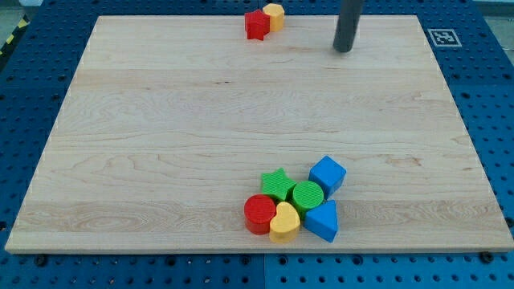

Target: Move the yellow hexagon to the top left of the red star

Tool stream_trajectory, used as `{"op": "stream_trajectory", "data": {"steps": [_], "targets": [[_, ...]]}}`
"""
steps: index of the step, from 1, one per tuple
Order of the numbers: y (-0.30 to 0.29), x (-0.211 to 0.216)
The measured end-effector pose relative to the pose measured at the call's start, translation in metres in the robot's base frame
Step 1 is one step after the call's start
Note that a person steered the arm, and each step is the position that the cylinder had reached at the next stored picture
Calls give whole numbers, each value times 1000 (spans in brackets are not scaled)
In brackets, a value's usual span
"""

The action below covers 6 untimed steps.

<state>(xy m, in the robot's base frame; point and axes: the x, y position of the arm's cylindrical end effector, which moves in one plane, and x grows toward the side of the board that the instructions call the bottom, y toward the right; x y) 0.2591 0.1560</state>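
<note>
Camera view: we see a pale wooden board [161,144] lying on a blue perforated table [32,96]. Our arm carries no gripper, only a straight dark rod, so nothing opens or closes; my tip [344,49] rests on the board near its top edge, right of centre. The yellow plastic hexagon [275,16] sits at the top edge, a little left of my tip and well apart from it. It touches the red plastic star [256,25], lying on the star's upper right side. Both blocks are close to the middle of the top edge.

Near the bottom edge, right of centre, we find a tight cluster of six blocks: a green star [278,184], a green cylinder [307,196], a blue cube [327,174], a blue triangular block [323,220], a red cylinder [259,213] and a yellow heart-shaped block [284,222]. A black-and-white marker tag [442,36] lies just beyond the board's top right corner.
</note>
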Motion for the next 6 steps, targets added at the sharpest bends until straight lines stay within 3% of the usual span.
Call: {"op": "stream_trajectory", "data": {"steps": [1,2,4,5,6], "targets": [[-10,-55],[-31,-67],[-190,-67],[-238,-57],[-243,-53]]}}
